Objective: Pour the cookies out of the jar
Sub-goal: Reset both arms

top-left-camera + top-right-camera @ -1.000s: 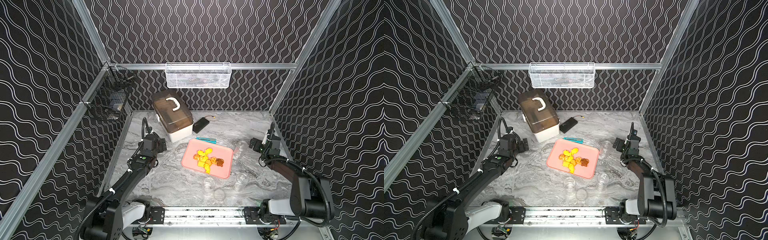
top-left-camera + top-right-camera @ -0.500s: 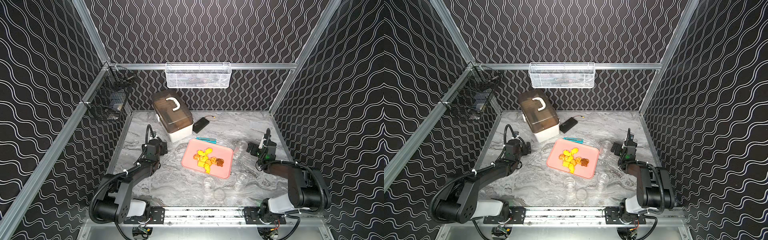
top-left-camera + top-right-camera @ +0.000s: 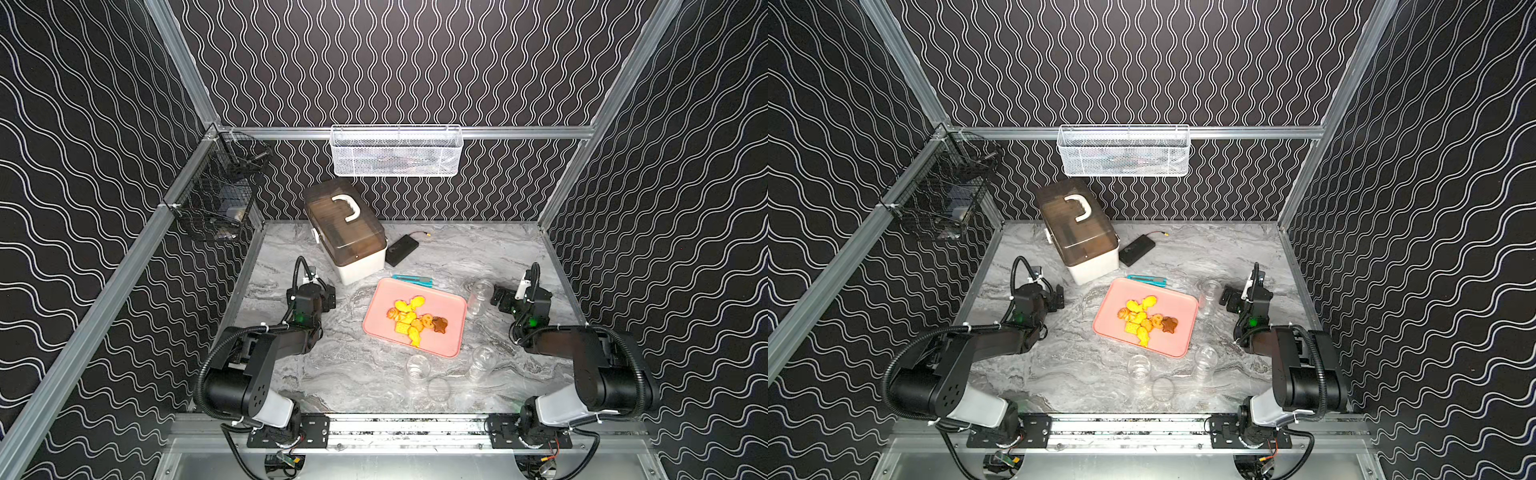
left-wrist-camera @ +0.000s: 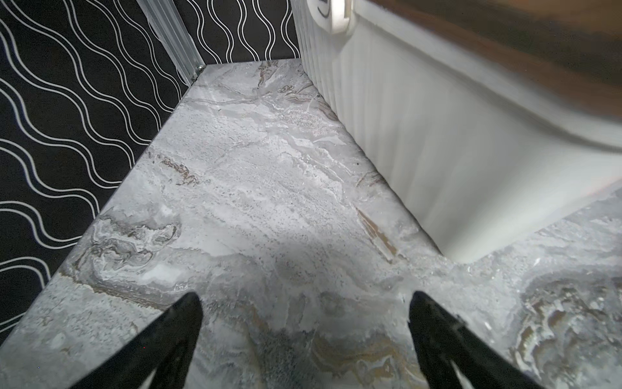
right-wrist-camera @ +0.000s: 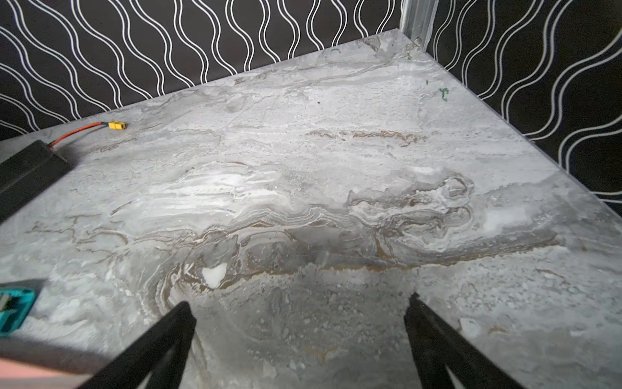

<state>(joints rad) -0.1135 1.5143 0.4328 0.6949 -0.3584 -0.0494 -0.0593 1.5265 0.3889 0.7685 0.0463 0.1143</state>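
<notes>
The cookies (image 3: 415, 320) (image 3: 1146, 318), yellow-orange pieces and a brown star, lie in a heap on the pink tray (image 3: 453, 300) (image 3: 1185, 305) at mid table. Clear, empty-looking jars sit around the tray: one (image 3: 478, 297) by its right edge, close to my right gripper (image 3: 505, 297) (image 5: 298, 304), and two (image 3: 417, 368) (image 3: 482, 360) in front. My left gripper (image 3: 321, 293) (image 4: 304, 299) is left of the tray, beside the white box. Both grippers are open and low over bare marble, with nothing between their fingers.
A white box with a brown lid (image 3: 345, 232) (image 4: 437, 134) stands at the back left. Beside it lie a black battery pack (image 3: 401, 249) (image 5: 27, 171) and a teal tool (image 3: 411, 280). A loose clear lid (image 3: 439, 389) lies in front. Wire baskets (image 3: 397, 151) (image 3: 220, 199) hang on the walls.
Both arms have folded down, their elbows moving in toward the table. The grippers stay near the same spots and stay open. The cookies and jars have not moved.
</notes>
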